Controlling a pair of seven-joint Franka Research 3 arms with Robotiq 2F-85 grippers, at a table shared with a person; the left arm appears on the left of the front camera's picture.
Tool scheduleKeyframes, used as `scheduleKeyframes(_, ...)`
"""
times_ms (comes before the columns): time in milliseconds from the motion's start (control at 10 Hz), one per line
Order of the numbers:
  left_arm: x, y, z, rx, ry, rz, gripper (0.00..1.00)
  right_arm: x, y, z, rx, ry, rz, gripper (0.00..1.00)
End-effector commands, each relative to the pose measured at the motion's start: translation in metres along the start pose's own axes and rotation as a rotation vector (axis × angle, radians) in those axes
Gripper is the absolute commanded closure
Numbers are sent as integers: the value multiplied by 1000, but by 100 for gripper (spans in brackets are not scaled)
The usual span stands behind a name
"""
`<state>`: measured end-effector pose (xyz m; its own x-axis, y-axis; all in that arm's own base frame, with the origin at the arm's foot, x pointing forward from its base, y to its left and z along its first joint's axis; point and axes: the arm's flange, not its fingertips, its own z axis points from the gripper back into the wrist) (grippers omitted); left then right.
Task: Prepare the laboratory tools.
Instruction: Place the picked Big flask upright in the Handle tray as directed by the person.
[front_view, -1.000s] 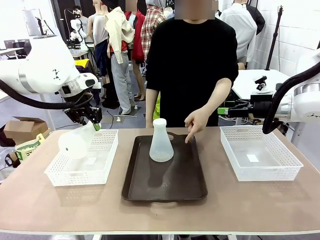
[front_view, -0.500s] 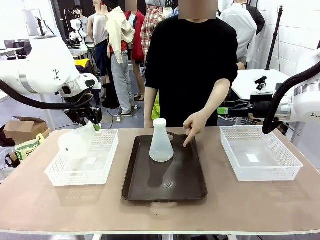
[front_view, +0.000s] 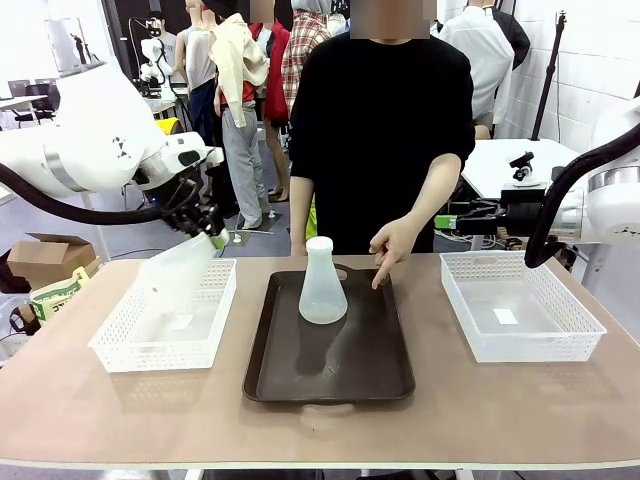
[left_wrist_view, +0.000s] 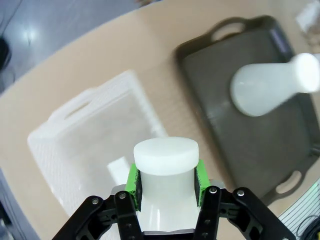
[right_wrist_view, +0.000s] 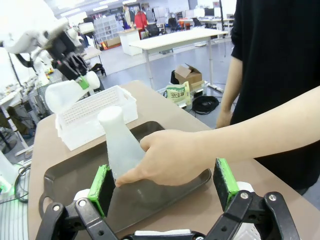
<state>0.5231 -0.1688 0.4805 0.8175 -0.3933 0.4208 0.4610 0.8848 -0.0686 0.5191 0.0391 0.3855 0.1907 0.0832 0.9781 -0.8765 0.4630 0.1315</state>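
Frosted flask (front_view: 172, 272) clamped by neck in left gripper (front_view: 214, 238) over left basket (front_view: 120, 345); right gripper (right_wrist_view: 165, 186) spread apart, empty.

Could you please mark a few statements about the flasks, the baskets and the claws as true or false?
1. The left claw grips a flask by its neck. True.
2. That flask stands upright inside the left basket. False: it is held tilted above it.
3. A second flask stands on the brown tray. True.
4. The person's hand holds the tray flask. False: a finger points down at the tray beside it.
5. The right claw holds a flask. False: it is open.
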Motion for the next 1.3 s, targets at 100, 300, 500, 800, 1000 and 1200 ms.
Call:
scheduleKeyframes(100,-19,-35,32,-200,-188,-254,100,0,2,-1,-4,5,0,0)
scheduleKeyframes(300,-17,-50,38,-320,-312,-384,100,0,2,-1,-4,5,0,0)
scheduleKeyframes(500,-14,-68,36,-422,-401,-483,100,0,2,-1,-4,5,0,0)
scheduleKeyframes(800,-21,-103,33,-664,-540,-695,100,0,2,-1,-4,5,0,0)
scheduleKeyframes(1000,-25,-108,30,-832,-566,-776,100,0,2,-1,-4,5,0,0)
scheduleKeyframes(1200,-28,-105,28,-871,-700,-756,100,0,2,-1,-4,5,0,0)
